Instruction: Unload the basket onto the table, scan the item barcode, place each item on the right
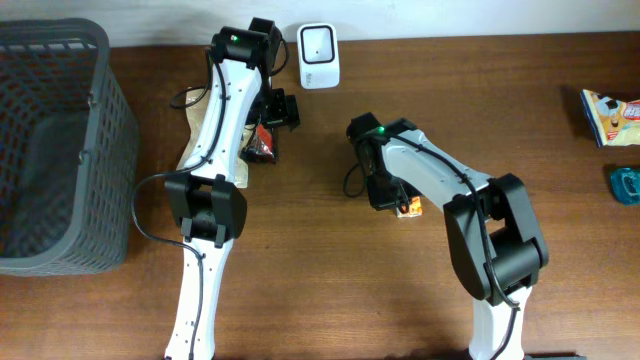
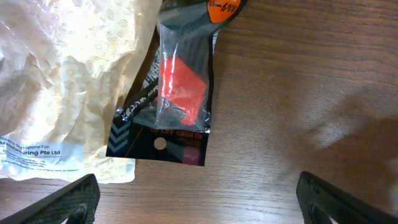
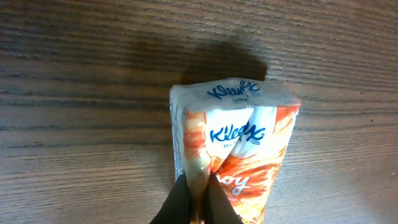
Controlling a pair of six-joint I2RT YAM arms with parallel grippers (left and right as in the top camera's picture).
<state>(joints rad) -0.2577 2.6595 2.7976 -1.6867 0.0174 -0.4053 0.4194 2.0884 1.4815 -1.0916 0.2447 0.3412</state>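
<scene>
starting at the far left, a grey basket (image 1: pixel 88 40) stands on the counter (image 1: pixel 300 300), with nothing visible inside it. beside it the left claw (image 2: pixel 198 190) hangs wide open and empty over a dark packet (image 2: pixel 180 93) with something red inside. the packet lies partly on a padded mailing bag (image 2: pixel 56 74), and the claw touches neither. at the back edge, near the middle, sits a small white scanner (image 1: pixel 318 55). right of centre the right claw (image 3: pixel 198 210) is closed, pinching the near end of a pack of tissues (image 3: pixel 233 137). i take this pack to be the item for scanning, and it is well apart from the scanner. at the far right lie a snack packet (image 1: pixel 608 115) and a teal thing (image 1: pixel 626 185). as i judge it, only the grasp is made. lifting the pack, carrying it to the scanner and turning its barcode to the window are all left to do. no barcode shows on any face in view, and the pack's underside is hidden. the bottom edge of the wrist view cuts off the right claw's fingers, and from overhead the arm covers most of the pack. i cannot tell whether the pack is resting on the wood or just off it. the teal thing is cut off at the frame edge and too small to name.
</scene>
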